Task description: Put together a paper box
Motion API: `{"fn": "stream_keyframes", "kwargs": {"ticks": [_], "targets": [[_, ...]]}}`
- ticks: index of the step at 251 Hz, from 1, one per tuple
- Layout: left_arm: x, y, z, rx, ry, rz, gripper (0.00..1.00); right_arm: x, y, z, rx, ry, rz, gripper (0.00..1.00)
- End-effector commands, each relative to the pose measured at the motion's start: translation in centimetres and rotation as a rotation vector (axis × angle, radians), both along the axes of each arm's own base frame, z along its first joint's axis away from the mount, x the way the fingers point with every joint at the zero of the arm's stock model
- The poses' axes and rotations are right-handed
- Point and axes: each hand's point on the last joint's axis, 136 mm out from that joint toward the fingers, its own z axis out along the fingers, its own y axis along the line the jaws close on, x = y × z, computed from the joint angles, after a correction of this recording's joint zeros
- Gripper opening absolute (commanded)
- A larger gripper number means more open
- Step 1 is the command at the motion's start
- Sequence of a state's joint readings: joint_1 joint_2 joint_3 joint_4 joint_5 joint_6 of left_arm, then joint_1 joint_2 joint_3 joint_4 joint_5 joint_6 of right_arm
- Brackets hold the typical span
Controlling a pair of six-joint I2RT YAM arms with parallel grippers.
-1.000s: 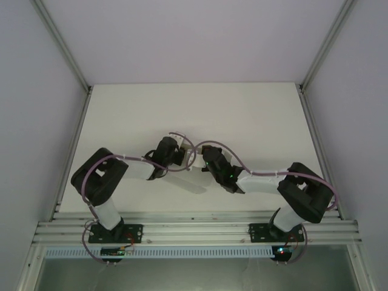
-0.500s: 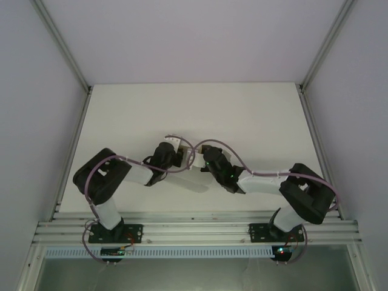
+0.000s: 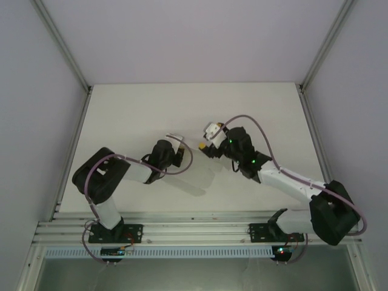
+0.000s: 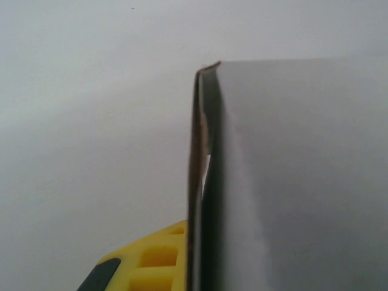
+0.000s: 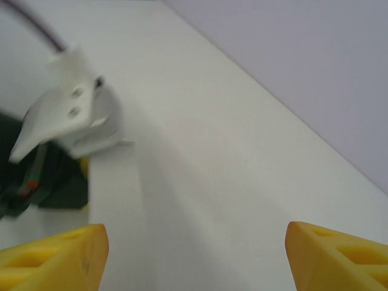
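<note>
The paper box is a thin white card piece that I see edge-on in the left wrist view, with one broad panel to the right of the edge. My left gripper is shut on it, one yellow finger pressed against its left side and the other hidden behind the card. From above, the left gripper sits at mid-table and the card blends into the white table. My right gripper hangs open just right of it, apart from the card. Its yellow fingertips stand wide apart over the white panel.
The white table stretches back to the rear wall, with aluminium rails along both sides. A purple cable loops over the right arm. The left wrist's white camera mount lies close ahead of the right gripper.
The right gripper has left the spot beside the left gripper and swung up and to the right, its arm stretching out. The left gripper has barely moved.
</note>
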State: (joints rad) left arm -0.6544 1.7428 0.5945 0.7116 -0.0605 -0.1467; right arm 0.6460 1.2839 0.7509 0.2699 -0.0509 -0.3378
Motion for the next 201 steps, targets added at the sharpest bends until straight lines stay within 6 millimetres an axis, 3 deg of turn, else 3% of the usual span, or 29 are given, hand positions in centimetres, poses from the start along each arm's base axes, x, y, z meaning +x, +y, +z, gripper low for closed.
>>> {"fn": "stream_keyframes", "kwargs": {"ticks": [1, 65, 147, 176, 201], "targets": [[-1.0, -0.4, -1.4, 0.023, 0.066, -0.045, 0.00, 1.7, 0.8, 0.0, 0.131, 0.189, -0.042, 0.76], [-0.8, -0.5, -1.0, 0.017, 0.076, -0.037, 0.17, 3.6, 2.2, -4.8, 0.089, 0.332, -0.065, 0.70], [-0.6, -0.4, 0.5, 0.001, 0.049, -0.024, 0.29, 2.0, 2.5, -12.0, -0.080, 0.444, -0.063, 0.65], [-0.1, -0.3, 1.7, 0.010, 0.015, -0.014, 0.32, 0.9, 2.5, -13.4, -0.132, 0.461, -0.052, 0.66], [0.6, -0.2, 2.5, 0.030, -0.020, -0.001, 0.33, 0.8, 2.2, -13.3, -0.136, 0.462, -0.055, 0.66]]}}
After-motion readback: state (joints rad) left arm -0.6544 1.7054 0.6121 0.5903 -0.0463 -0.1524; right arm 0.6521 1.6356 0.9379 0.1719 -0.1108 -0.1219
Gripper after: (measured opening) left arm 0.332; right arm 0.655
